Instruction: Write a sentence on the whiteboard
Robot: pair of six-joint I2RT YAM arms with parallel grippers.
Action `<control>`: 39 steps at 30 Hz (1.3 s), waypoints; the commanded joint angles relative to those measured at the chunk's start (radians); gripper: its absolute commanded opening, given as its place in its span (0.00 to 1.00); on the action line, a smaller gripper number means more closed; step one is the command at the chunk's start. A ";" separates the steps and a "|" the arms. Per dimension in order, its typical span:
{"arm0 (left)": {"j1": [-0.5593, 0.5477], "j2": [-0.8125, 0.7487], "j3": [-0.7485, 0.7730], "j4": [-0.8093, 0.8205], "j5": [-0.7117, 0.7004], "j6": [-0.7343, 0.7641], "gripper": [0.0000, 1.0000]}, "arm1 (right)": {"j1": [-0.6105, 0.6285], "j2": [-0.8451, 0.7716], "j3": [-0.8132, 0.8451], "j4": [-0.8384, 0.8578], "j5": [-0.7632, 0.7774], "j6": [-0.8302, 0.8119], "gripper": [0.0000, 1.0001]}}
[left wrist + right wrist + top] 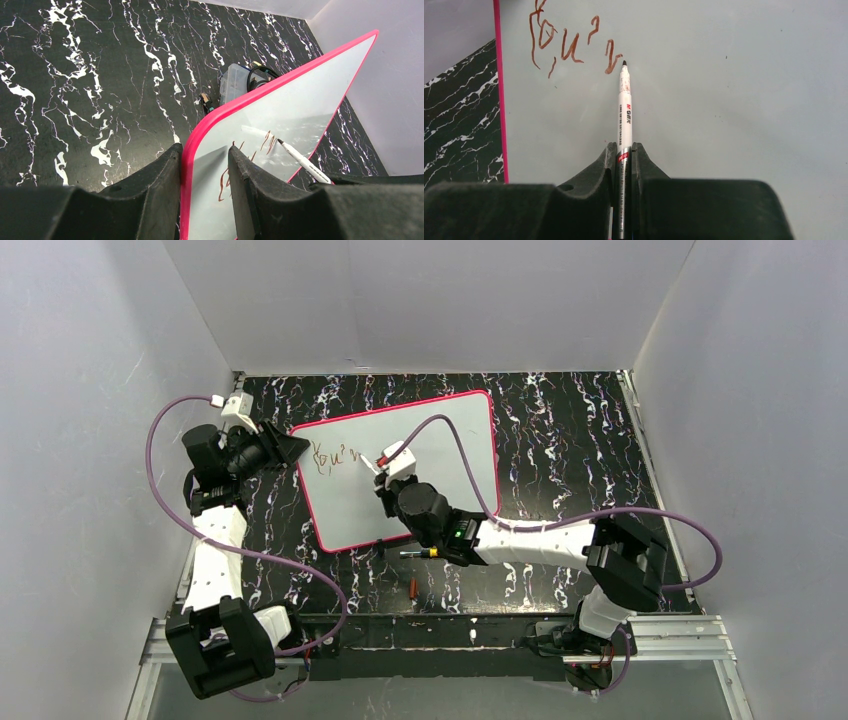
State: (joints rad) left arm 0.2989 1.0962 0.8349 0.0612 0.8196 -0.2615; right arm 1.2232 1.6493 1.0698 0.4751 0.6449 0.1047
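Right jaws clamp the marker (625, 115), tip at the sentence (568, 50); left jaws straddle the whiteboard (300, 100) corner to steady it; you cannot confirm clamping.

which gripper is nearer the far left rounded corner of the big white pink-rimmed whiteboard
Left. The left gripper straddles that corner of the whiteboard; the right gripper is over the board's middle, holding a white marker pen.

Whiteboard (724, 100) in left pincer (205, 150): smooth glossy white, pink plastic rim. Marker (625, 110) in right pincer (624, 146): white plastic barrel. Surface (75, 75) beside them: black marble-look, slight sheen.
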 commanded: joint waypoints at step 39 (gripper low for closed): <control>-0.012 -0.042 0.010 -0.017 0.046 0.005 0.36 | -0.017 -0.037 0.004 0.048 0.102 -0.027 0.01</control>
State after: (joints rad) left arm 0.2977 1.0843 0.8349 0.0509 0.8185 -0.2607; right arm 1.2194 1.6203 1.0248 0.4900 0.6899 0.1032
